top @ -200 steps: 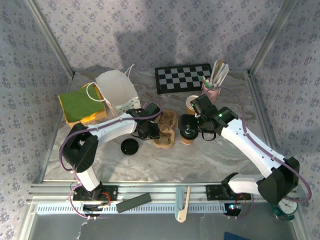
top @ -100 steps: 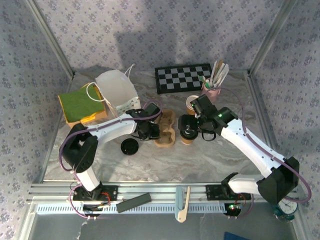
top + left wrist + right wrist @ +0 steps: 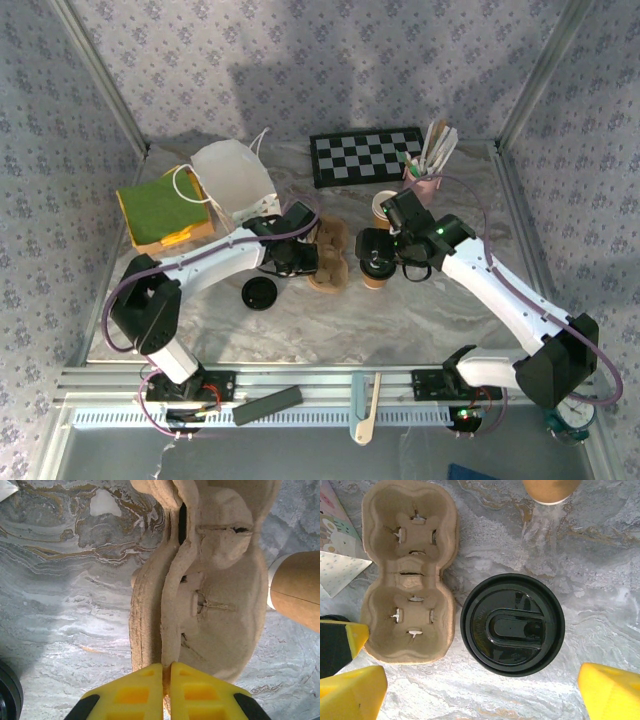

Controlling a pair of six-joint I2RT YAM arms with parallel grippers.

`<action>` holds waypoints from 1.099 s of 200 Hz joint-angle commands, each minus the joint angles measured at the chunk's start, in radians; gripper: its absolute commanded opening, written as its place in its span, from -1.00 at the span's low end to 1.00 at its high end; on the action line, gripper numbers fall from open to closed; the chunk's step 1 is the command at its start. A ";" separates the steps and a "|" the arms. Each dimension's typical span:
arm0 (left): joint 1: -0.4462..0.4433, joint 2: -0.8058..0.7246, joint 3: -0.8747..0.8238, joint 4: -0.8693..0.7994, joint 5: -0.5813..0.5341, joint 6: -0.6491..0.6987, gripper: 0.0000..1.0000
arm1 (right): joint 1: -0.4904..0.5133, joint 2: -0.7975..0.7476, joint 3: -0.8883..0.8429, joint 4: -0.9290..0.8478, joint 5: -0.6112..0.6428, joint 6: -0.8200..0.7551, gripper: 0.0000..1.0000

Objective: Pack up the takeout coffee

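Your left gripper (image 3: 166, 667) is closed tight, its yellow fingers pinching the thin rim of the cup tray (image 3: 215, 595) on its left side, near the front end. That reads as adjusting how the light tray sits on the smooth marbled table (image 3: 400, 320) before a cup is pushed into a well. Whether the pinched side is lifted off the table, you cannot tell from these views. Your right gripper (image 3: 480, 685) is spread as wide as it goes and has nothing in it. It hangs directly above the takeout coffee (image 3: 512, 624) with a finger on either side, which looks like the set-up for a grasp from above. The coffee stands upright near the middle of the table, just beside the tray's right flank and apart from it. Its lid is glossy black plastic, round, with a raised oval sip panel, so it will probably be slick. The kraft wall beneath should grip better, though it may dent under a hard squeeze. The tray is rough, fibrous moulded pulp, peanut-shaped, with two wells whose slit flaps should flex around a cup. A second kraft cup (image 3: 551, 489), unlidded, stands towards the far edge, and a loose black lid (image 3: 259, 293) lies nearer the front edge.
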 commanded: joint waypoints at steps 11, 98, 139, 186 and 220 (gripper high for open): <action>-0.004 -0.027 -0.011 0.018 0.023 0.001 -0.80 | 0.035 -0.008 -0.009 0.037 -0.030 0.026 1.00; -0.004 -0.140 -0.164 0.004 0.120 0.079 -0.81 | 0.254 -0.085 -0.197 0.233 0.010 0.294 0.68; -0.013 -0.217 -0.241 0.005 0.164 0.088 -0.79 | 0.345 -0.150 -0.365 0.454 0.026 0.445 0.00; -0.016 -0.249 -0.294 0.008 0.165 0.097 -0.77 | 0.400 -0.139 -0.486 0.602 0.062 0.575 -0.16; -0.015 -0.249 -0.310 0.016 0.174 0.105 -0.74 | 0.410 -0.082 -0.516 0.670 0.052 0.616 -0.18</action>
